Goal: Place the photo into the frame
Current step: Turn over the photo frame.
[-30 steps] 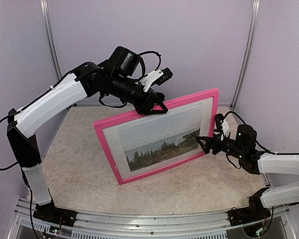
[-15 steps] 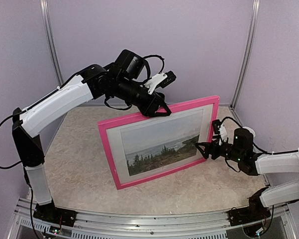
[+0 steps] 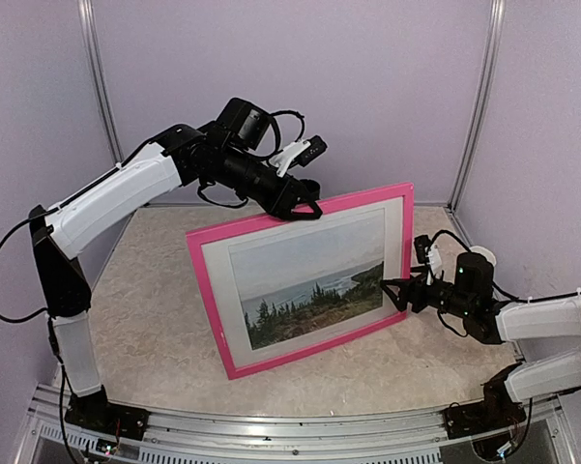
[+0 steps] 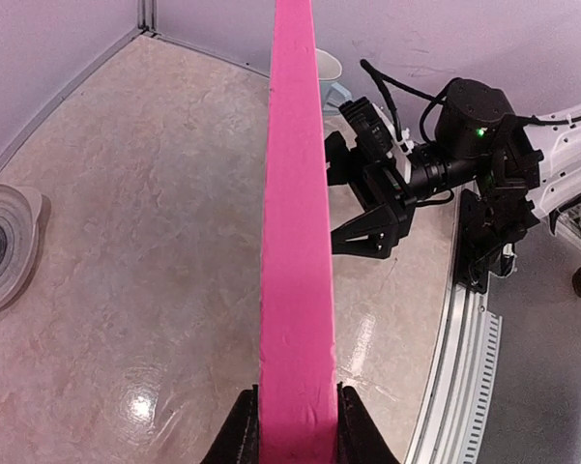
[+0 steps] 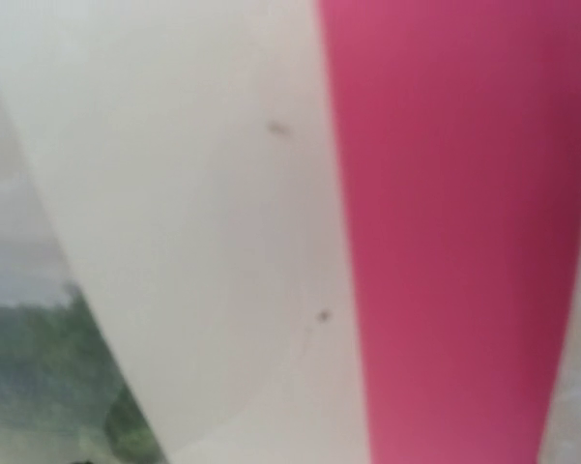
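The pink frame (image 3: 205,300) stands upright on its lower edge on the table, front toward the camera. The photo (image 3: 309,280), a landscape of trees and water, sits inside it behind a white mat (image 3: 398,253). My left gripper (image 3: 295,208) is shut on the frame's top rim; in the left wrist view the pink edge (image 4: 295,242) runs between its fingers (image 4: 240,435). My right gripper (image 3: 392,290) is open, its tips close against the front near the right rim. The right wrist view is filled by pink rim (image 5: 454,242), mat (image 5: 193,193) and a corner of photo (image 5: 39,387).
A round white and dark roll (image 4: 0,246) lies on the table behind the frame. A white cup-like object (image 3: 479,256) sits at the right by the wall. Purple walls enclose three sides; a metal rail (image 3: 271,425) runs along the near edge.
The frame has been tipped more upright and shifted slightly left with my left gripper. My right gripper has stayed at the frame's front right side.
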Controlling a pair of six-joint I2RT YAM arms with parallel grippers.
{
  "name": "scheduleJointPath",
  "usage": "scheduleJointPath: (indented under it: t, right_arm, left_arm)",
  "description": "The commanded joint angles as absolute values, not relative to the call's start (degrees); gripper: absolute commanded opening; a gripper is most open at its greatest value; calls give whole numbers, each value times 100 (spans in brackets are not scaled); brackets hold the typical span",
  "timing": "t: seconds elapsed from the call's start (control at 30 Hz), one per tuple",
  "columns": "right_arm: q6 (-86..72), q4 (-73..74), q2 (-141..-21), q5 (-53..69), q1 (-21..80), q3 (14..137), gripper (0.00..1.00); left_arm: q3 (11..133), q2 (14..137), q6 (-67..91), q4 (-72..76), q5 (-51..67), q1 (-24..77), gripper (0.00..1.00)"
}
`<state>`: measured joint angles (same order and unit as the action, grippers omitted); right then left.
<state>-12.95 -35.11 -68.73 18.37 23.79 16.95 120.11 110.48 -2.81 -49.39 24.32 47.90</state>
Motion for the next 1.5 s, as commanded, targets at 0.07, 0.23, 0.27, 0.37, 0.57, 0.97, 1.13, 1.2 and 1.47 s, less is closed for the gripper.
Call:
scheduleJointPath:
  t: [0.07,0.23,0.27,0.37,0.57,0.97,1.13,1.2,1.47]
  right_arm:
    - [-1531,-3230,-6806,3066,2584,1592,88]
    - [-1572,-2740,-6638,2749,2584,1774,91]
    - [-1577,-2644,-6602,2721,2584,1808,92]
    - [-1580,-2470,-6549,2690,2585,1906,93]
    - [-1660,-2028,-6507,2562,2584,2132,94]
    - [-1762,-1060,-6021,2002,2584,2462,99]
    - [-1867,-655,-5775,1527,2584,2599,99]
    - [-1894,-560,-5721,1406,2584,2638,99]
    - [-1949,-449,-5612,1345,2584,2650,99]
  left_arm:
    - [11659,11950,-372,-4340,1705,4357,0]
    - [11648,12096,-351,-4244,2079,4030,0]
    - [11646,12138,-344,-4225,2158,3966,0]
    - [11644,12234,-324,-4182,2397,3781,0]
    - [11632,12528,-211,-4125,3130,3390,0]
    - [11675,13055,-245,-4190,3418,2957,0]
    - [11937,13371,-330,-4349,3526,2834,0]
    - [12089,13563,-405,-4451,3537,2794,0]
    - [12294,14033,-446,-4425,3446,2656,1]
